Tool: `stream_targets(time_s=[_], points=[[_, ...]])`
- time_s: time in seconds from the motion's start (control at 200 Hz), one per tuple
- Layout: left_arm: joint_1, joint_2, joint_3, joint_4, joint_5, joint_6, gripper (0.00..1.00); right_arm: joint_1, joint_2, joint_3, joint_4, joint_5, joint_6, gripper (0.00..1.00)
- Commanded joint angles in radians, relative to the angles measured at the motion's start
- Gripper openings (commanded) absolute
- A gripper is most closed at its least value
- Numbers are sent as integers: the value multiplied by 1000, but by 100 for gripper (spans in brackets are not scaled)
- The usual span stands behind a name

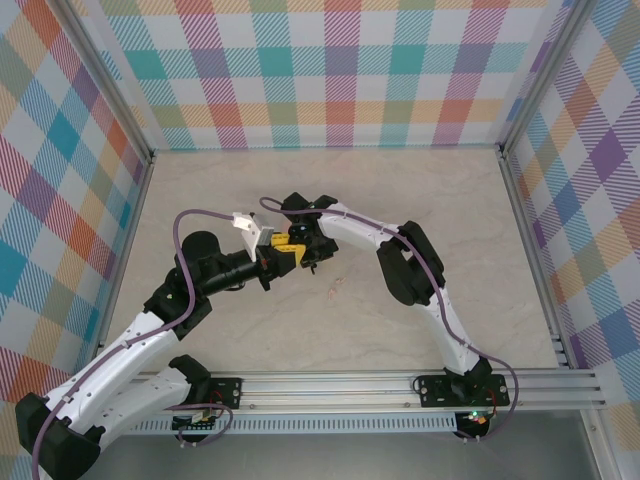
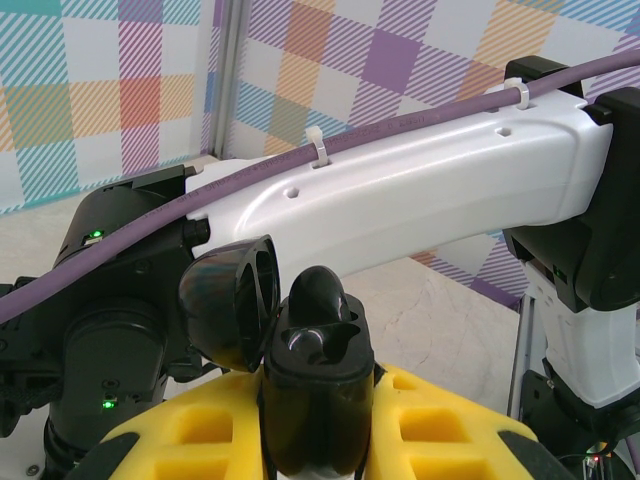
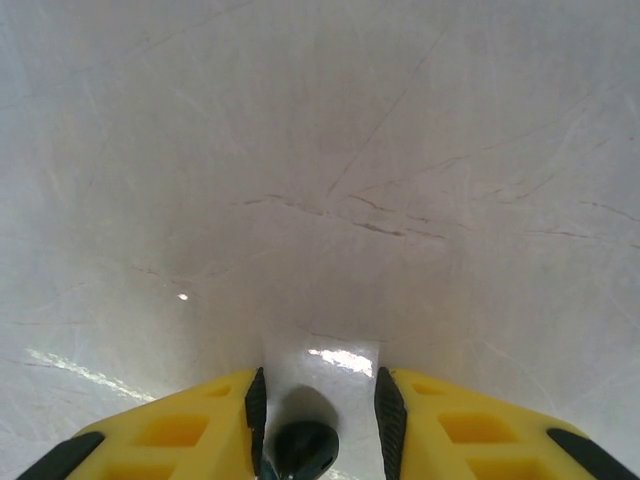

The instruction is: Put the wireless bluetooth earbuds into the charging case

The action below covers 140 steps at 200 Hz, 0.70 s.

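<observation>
My left gripper (image 2: 316, 440) is shut on a glossy black charging case (image 2: 315, 400), held upright between its yellow fingers (image 2: 190, 440). The case's lid (image 2: 230, 300) is swung open to the left. One black earbud (image 2: 318, 298) sticks up from the far socket, and the near socket beside it looks empty. My right gripper (image 3: 320, 420) points down at the table with its jaws apart. A second black earbud (image 3: 305, 448) sits between them against the left pad (image 3: 256, 410), with a gap to the right pad. In the top view both grippers (image 1: 283, 255) (image 1: 312, 262) meet mid-table.
The right arm's white link (image 2: 420, 190) with its purple cable crosses just above the open case. A tiny pink speck (image 1: 333, 285) lies on the marble table (image 1: 430, 190) right of the grippers. Plaid walls (image 1: 330, 70) enclose the table on three sides.
</observation>
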Motion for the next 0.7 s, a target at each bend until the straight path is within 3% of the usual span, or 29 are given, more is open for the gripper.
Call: stream_targets(time_s=[0.0, 0.695], points=[[-10, -8, -4, 13, -3, -6, 13, -7, -18, 2, -105, -22, 29, 38], [-10, -12, -10, 17, -7, -13, 12, -1, 8, 15, -141, -84, 143, 35]])
